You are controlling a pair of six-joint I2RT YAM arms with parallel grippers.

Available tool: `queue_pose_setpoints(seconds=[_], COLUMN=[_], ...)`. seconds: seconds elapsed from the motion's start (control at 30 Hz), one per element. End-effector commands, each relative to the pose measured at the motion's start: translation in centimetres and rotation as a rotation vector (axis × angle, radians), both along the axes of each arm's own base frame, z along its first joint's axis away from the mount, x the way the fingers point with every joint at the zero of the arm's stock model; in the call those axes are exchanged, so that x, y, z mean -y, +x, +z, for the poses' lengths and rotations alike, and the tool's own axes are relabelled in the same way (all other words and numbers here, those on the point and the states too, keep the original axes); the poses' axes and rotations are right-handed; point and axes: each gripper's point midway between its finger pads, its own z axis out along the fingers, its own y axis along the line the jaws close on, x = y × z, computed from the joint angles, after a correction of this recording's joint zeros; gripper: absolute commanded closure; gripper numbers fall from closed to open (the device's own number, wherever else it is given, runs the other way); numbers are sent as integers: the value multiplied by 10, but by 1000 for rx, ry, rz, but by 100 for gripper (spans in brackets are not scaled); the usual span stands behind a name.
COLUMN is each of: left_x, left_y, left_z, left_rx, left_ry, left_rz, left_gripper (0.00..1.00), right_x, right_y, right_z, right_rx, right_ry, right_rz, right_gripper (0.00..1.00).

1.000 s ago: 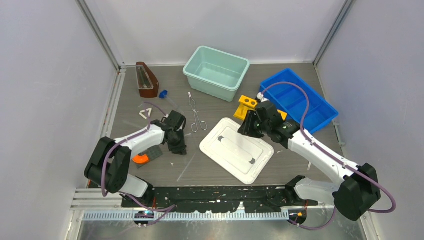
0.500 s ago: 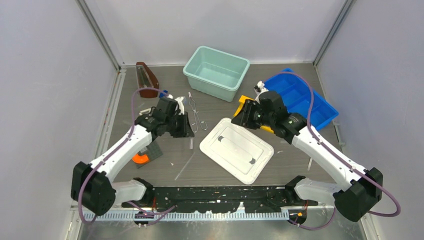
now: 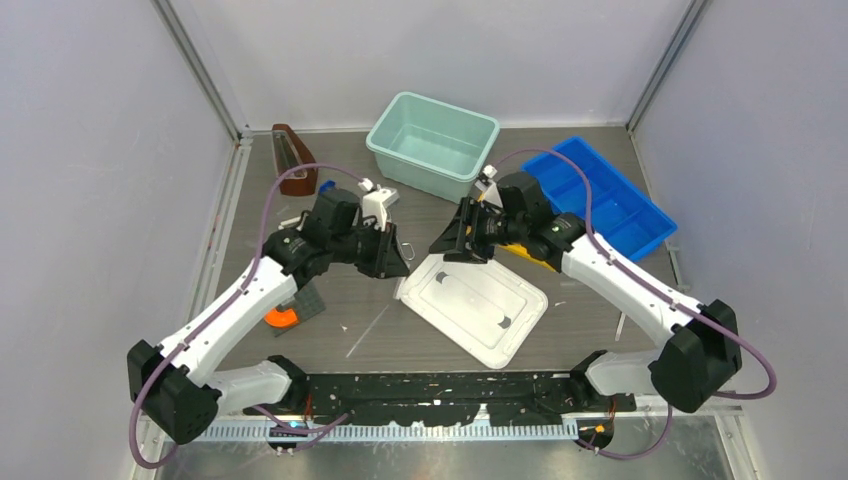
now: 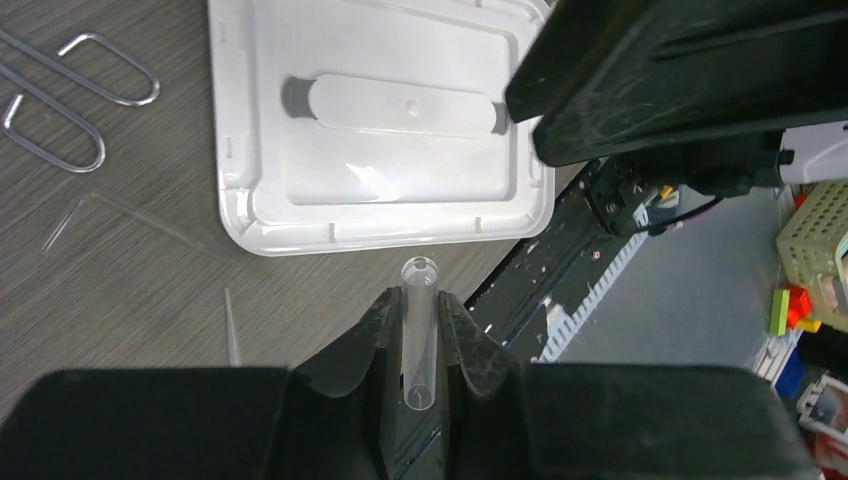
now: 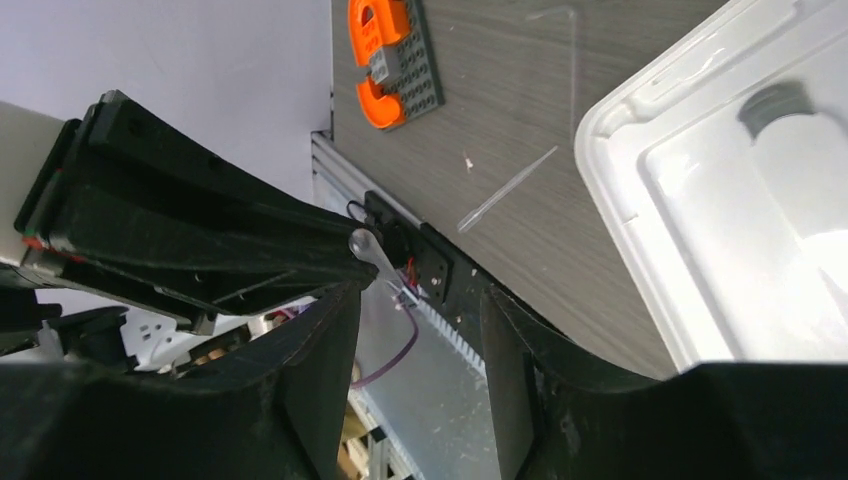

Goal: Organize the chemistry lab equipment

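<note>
My left gripper (image 4: 418,302) pinched a clear tube (image 4: 420,335) over the grey table (image 3: 580,330), near the white lid (image 3: 473,310). My right gripper (image 3: 452,243) faced it closely, jaws apart, gripping nothing. Wire tongs (image 4: 60,100) lay beside the lid. A teal bin (image 3: 420,175) and blue tray (image 3: 600,200) stood behind, pale walls around.

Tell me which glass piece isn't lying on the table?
The clear tube pinched in the left gripper, open end poking out. The thin glass rod lies flat on the table beside the white lid.
</note>
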Motion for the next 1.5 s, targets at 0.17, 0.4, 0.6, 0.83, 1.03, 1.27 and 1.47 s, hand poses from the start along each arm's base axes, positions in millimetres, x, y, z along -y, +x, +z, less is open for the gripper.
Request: queue_pose_setpoints(seconds=[0.17,0.4,0.6,0.83,1.03,1.27,1.47], left_x=[14,14,16,17,14,9,12], left_y=[-11,-13,-14,-11,-9,-6,-9], left_z=[-2,-3,-3,-3,-7,-10,-2], left_rx=[107,150,166,173,185,222,251], left_ry=[1,5,-3,1,16,35,-2], left_rz=[-128,-147,-157,-148,-142,-135,-153], left_gripper=[88,89,90,91,91,92,92], right_x=[-31,-49,-58,-61,-68,-73,-77], right_y=[-6,-11,-18,-28,-30,-27,-26], right_z=[18,10,-6,-14,-20,-24,-30], right_rx=[-54,-92,-136,-174,-204,-222,-244], right_ry=[141,155,108,82,96,141,177], right_rz=[105,138,160,187,207,187,173], right_gripper=[56,54,54,54,59,70,76])
